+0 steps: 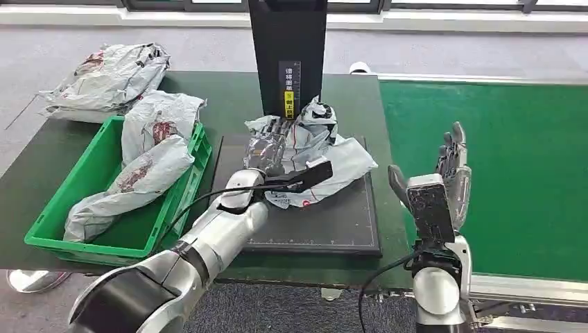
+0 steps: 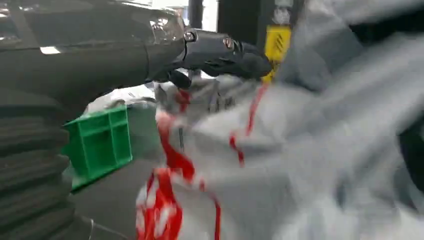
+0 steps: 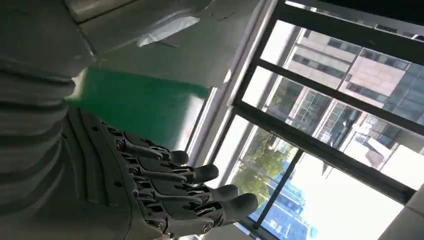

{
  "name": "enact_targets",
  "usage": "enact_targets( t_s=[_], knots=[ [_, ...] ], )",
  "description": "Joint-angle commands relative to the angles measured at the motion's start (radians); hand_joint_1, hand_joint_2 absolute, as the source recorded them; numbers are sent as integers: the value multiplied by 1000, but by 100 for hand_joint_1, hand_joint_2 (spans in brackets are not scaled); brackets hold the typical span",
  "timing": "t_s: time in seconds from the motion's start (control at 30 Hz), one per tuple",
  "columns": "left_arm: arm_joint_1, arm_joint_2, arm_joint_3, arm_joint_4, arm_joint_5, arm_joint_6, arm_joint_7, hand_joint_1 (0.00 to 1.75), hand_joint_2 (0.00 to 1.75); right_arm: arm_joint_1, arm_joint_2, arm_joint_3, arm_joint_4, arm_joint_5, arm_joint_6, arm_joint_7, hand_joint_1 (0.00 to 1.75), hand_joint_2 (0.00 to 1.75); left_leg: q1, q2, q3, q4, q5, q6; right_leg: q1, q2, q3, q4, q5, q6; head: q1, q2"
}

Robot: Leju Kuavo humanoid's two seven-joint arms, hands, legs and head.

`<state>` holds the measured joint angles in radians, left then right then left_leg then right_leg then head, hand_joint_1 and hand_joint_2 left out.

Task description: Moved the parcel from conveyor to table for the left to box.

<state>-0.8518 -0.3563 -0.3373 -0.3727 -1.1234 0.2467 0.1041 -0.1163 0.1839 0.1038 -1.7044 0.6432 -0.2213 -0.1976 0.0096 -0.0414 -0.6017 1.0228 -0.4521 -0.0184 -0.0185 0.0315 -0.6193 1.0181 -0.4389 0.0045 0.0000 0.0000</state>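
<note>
Parcel (image 1: 326, 156): left robot hand (image 1: 267, 152) grips a loose fold; you risk slippage. Right robot hand (image 1: 451, 170) empty, fingers spread.

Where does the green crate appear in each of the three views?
Head view: the green crate stands on the table at the left, with parcels in it.
Left wrist view: a corner of it shows beside the grey parcel.
Right wrist view: not in it.
Shared landmark: the parcel under the left hand.
</note>
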Motion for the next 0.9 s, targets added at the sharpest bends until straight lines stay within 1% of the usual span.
enact_targets(
  t_s=[0.03, 0.07, 0.1, 0.13, 0.3, 0.37, 0.47, 0.63, 0.77, 0.83, 0.87, 0.9],
  knots=[
    [42, 7, -244, 78, 163, -162, -15, 175, 175, -20, -39, 17, 99, -34, -6, -14, 0, 175, 0, 4, 5, -3, 0, 1, 1, -1, 5, -3, 1, 0, 0, 0],
    [48, 7, -269, 77, 199, -169, -15, 175, 175, -12, -47, 24, 93, -40, -11, -15, 0, 175, 0, 3, 3, -2, 0, 1, 0, 0, 3, -2, 0, 0, 0, 0],
    [53, 7, -292, 78, 219, -173, -12, 175, 175, 0, -50, 26, 83, -43, -14, -15, 0, 175, 0, 5, 6, -4, 0, 1, 1, -1, 6, -5, 1, -1, 0, 0],
    [53, 7, -310, 81, 233, -168, -9, 175, 175, 6, -52, 27, 77, -44, -17, -15, 0, 175, 0, 2, 3, -2, 0, 1, 1, -1, 3, -2, 0, 0, 0, 0],
    [47, 7, -314, 84, 241, -170, -8, 175, 175, 8, -52, 29, 73, -45, -18, -14, 0, 175, 0, 4, 4, -2, -1, 1, 1, -1, 4, -3, 0, 0, 0, 0],
    [43, 7, -318, 86, 246, -171, -9, 175, 175, 6, -52, 29, 74, -45, -18, -14, 0, 175, 0, 3, 3, -1, -1, 1, 1, 0, 3, -2, 0, 0, 0, 0],
    [44, 7, -336, 97, 278, -190, -10, 175, 175, 27, -50, 32, 59, -50, -17, -8, 0, 175, 0, 4, 4, -2, -1, 1, 1, -1, 4, -3, 0, 0, 0, 0],
    [41, 7, -354, 127, 296, -151, -12, 175, 175, 72, -56, 36, 31, -56, -16, -14, 0, 175, 0, 3, 3, -2, -1, 1, 1, -1, 3, -2, 0, 0, 0, 0],
    [41, 18, -376, 137, 221, -60, 32, 175, 175, 106, -36, 18, -19, -43, -4, -13, 0, 175, 0, 5, 5, -3, -1, 1, 1, -2, 5, -4, -1, 0, 0, 0],
    [23, 35, -329, 129, 238, 20, 31, 175, 175, 122, -29, 7, -42, -31, -1, -7, 0, 175, 0, 3, 2, -1, -1, 1, 0, 0, 2, -1, -1, 0, 0, 0],
    [-7, 57, -304, 117, 238, 106, 37, 175, 175, 130, -27, -3, -54, -31, -5, -6, 0, 175, 0, 4, 3, -2, -1, 1, 1, -1, 3, -2, -1, 0, 0, 0],
    [-33, 74, -283, 109, 239, 145, 39, 175, 175, 131, -28, -9, -58, -29, -6, -4, 0, 175, 0, 5, 3, -2, -1, 1, 1, -1, 3, -2, 0, -1, 0, 0]
  ],
)
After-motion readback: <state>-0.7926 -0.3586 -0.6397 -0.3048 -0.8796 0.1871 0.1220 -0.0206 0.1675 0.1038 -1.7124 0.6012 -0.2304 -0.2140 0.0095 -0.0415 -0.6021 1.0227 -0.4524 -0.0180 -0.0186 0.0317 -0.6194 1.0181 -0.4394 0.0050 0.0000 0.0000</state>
